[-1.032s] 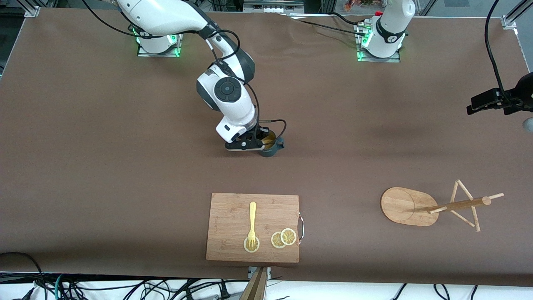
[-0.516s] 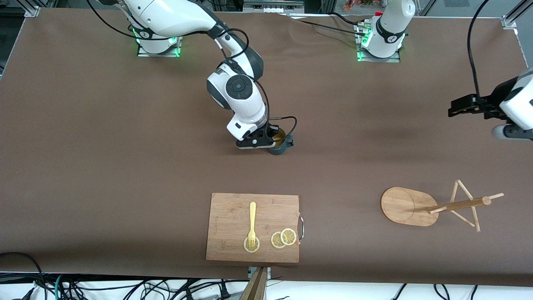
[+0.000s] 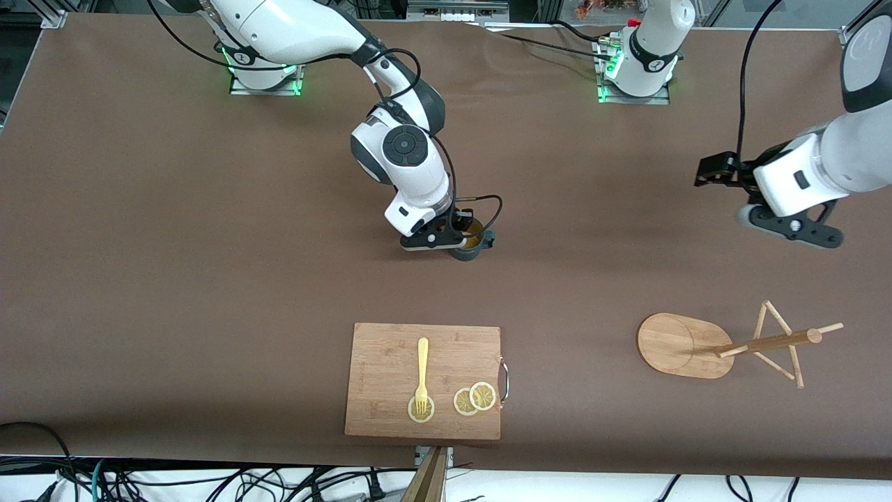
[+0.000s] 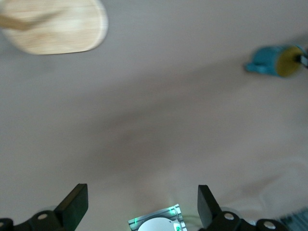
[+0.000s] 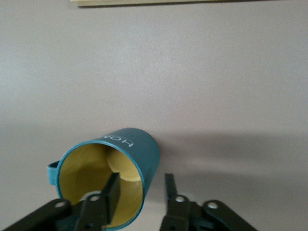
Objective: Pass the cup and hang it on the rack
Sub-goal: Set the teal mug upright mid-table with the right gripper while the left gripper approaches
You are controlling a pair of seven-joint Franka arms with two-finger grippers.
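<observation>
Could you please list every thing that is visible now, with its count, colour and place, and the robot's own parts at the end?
cup: 1, dark teal with yellowish inside, on the table near its middle, farther from the front camera than the cutting board
rack: 1, light wood, toward the left arm's end of the table
cutting board: 1, bamboo with metal handle, near the table edge closest to the front camera
fork: 1, yellow, on the cutting board
lemon slices: 3, yellow, on the cutting board, one under the fork's tines
table: 1, brown cover
right gripper: 1, black fingers on either side of the cup's wall, one inside
left gripper: 1, black fingers open, over bare table
</observation>
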